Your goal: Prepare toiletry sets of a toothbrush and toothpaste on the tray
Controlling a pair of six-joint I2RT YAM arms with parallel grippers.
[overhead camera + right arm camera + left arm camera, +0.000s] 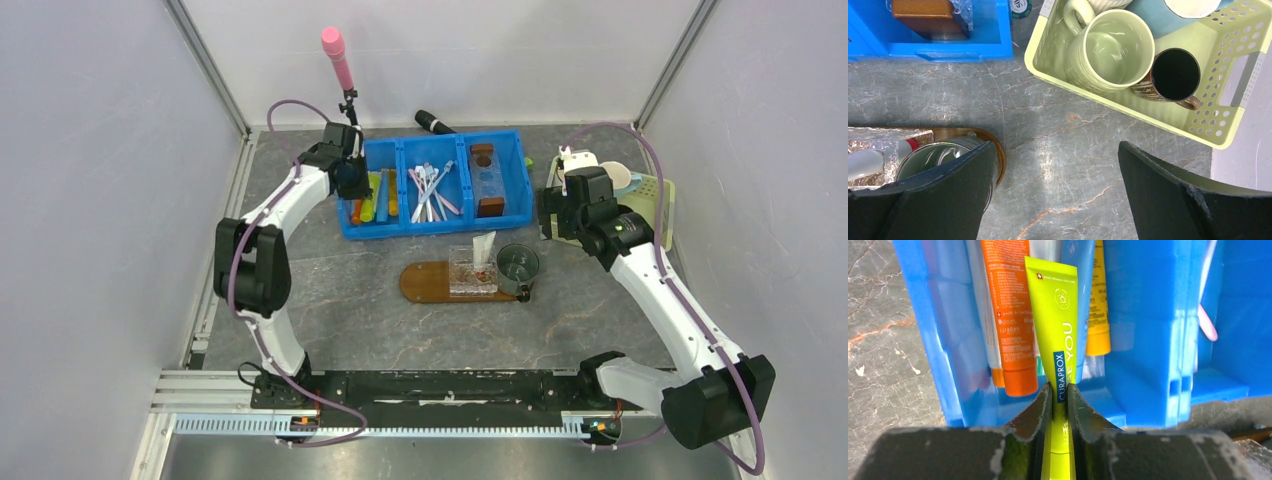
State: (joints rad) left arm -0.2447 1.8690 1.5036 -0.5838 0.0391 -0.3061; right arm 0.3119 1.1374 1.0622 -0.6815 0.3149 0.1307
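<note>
My left gripper [1059, 395] is shut on the lower part of the bright green toothpaste [1058, 315], over the left compartment of the blue bin [1148, 340]. In the top view the left gripper [350, 178] hangs over that compartment. Whitish and light blue toothbrushes [437, 183] lie in the middle compartment. The dark wooden tray [425, 283] lies in front of the bin and bears a clear box with a white tube [484, 250] and a metal cup [517, 265]. To the right of the tray, over bare table, my right gripper [1058, 145] stands open and empty.
Orange [1010, 315] and yellow [1098, 315] tubes lie beside the green one. Pink toothbrushes share the middle compartment. A pale green basket [1128, 112] with mugs [1110, 47] stands at the right. Brown blocks [490, 205] sit in the right compartment. A pink-tipped stand [338, 55] rises behind the bin.
</note>
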